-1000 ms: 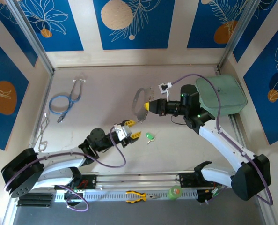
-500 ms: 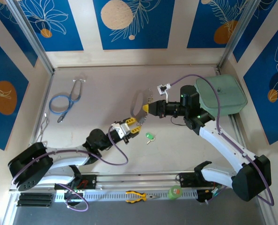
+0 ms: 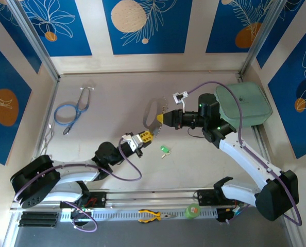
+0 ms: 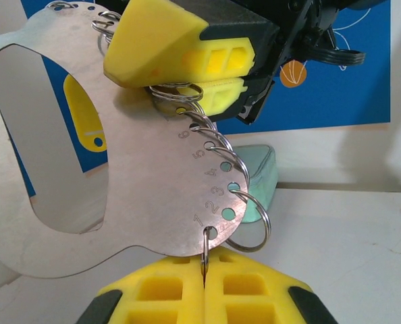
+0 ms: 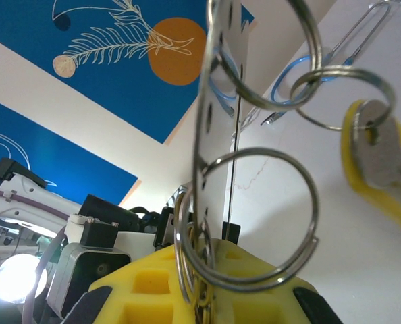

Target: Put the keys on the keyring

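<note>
The keyring [image 3: 152,110] is a thin curved silver-grey plate [image 4: 140,189] with numbered holes and silver rings along its edge, held up above the table. My right gripper [image 3: 162,118] is shut on its upper edge [image 5: 210,135], and its yellow fingers [image 4: 173,47] show above the plate in the left wrist view. My left gripper [image 4: 204,277] is shut on the ring in hole 1, just under the plate [image 3: 147,135]. The yellow-headed key [image 5: 372,155] hangs from one ring. The green-headed key [image 3: 164,150] lies on the table below the grippers.
A blue-tubed stethoscope [image 3: 68,110] lies at the far left, with wire clips [image 3: 46,144] by the left wall. A pale green pouch [image 3: 244,105] sits at the right. Yellow-handled pliers [image 3: 152,215] and a green tape roll [image 3: 192,210] rest on the front rail.
My left gripper moved slightly up at the keyring's lower end, and its open fingers closed on the lowest ring. The right gripper and the green key stayed put.
</note>
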Motion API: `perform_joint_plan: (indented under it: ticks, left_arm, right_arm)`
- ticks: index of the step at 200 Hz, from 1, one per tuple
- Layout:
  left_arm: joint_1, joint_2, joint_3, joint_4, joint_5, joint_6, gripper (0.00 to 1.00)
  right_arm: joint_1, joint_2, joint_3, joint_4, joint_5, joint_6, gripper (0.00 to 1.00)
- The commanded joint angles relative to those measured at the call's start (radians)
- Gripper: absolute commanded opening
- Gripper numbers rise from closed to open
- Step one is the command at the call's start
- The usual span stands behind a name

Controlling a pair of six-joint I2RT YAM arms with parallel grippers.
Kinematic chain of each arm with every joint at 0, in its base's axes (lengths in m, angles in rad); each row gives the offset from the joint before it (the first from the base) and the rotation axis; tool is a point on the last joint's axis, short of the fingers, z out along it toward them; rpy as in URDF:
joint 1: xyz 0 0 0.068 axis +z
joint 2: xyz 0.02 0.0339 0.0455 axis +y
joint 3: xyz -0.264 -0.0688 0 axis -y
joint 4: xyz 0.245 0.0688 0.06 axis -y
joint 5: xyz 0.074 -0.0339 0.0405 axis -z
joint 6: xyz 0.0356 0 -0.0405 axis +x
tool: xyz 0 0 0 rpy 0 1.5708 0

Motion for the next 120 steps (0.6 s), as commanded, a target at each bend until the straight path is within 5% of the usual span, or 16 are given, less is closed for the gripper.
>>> perform_joint_plan:
  ticks: [1,16,33,77,120]
  left_arm:
    - [-0.001,-0.028,0.000,-0.003,-0.028,-0.019,0.00]
    - [0.000,-0.066,0.010,-0.088,-0.068,-0.025,0.00]
    - [-0.001,-0.147,0.063,-0.352,-0.146,-0.022,0.00]
    - [0.003,-0.225,0.389,-1.312,-0.311,0.120,0.00]
    - [0.002,-0.210,0.600,-1.693,-0.334,0.331,0.00]
  right_arm:
    - [0.002,-0.021,-0.001,-0.041,0.046,-0.028,0.02]
    - [-0.007,-0.015,0.004,-0.114,0.134,-0.040,0.32]
    - [-0.026,-0.001,0.015,-0.242,0.277,-0.051,0.42]
    - [-0.146,0.054,0.015,-0.387,0.356,-0.048,0.44]
    - [-0.122,0.082,0.119,-0.442,0.365,-0.200,0.41]
